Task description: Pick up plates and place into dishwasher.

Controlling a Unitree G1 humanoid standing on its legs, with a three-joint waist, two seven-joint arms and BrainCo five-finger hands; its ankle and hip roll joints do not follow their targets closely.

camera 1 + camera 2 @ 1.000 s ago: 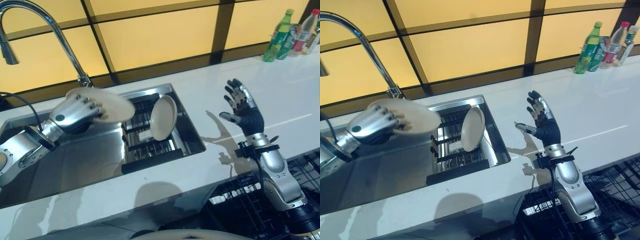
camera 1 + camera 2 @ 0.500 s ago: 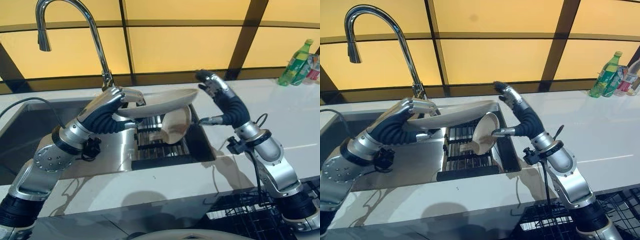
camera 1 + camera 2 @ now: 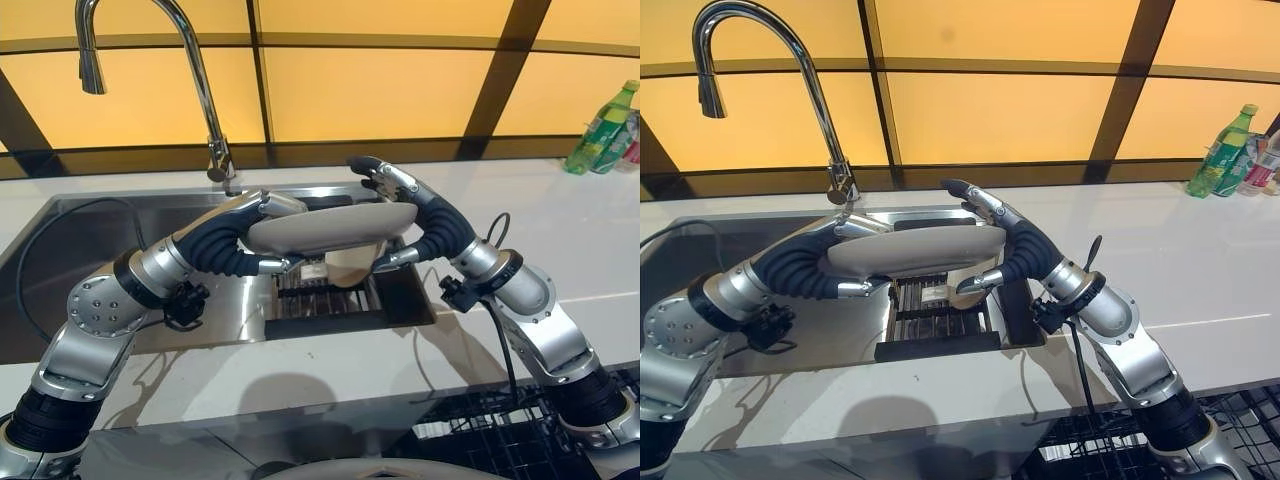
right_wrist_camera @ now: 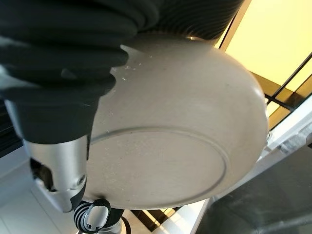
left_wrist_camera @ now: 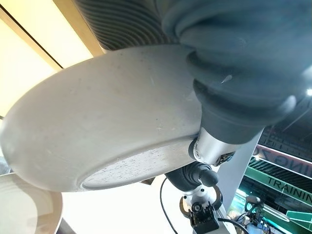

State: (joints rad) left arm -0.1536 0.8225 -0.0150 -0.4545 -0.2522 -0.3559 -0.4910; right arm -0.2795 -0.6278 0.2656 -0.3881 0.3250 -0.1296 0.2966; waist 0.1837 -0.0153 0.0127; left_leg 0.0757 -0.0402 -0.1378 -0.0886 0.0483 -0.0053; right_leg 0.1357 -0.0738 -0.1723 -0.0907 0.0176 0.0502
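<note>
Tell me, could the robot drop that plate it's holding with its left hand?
It might. The plate hangs over the sink, with the left hand on one edge and the right hand still open around the other. If the left lets go too early, it could tip and fall. It could also knock the second plate standing in the rack right underneath.

A kitchen: a steel sink [image 3: 90, 215] is sunk into a white tabletop [image 3: 560, 215], with a tall curved chrome tap [image 3: 195, 70] rising behind it. A dark dish rack [image 3: 940, 320] sits inside the sink, and drink bottles [image 3: 1225, 150] stand far along the tabletop from it.
</note>
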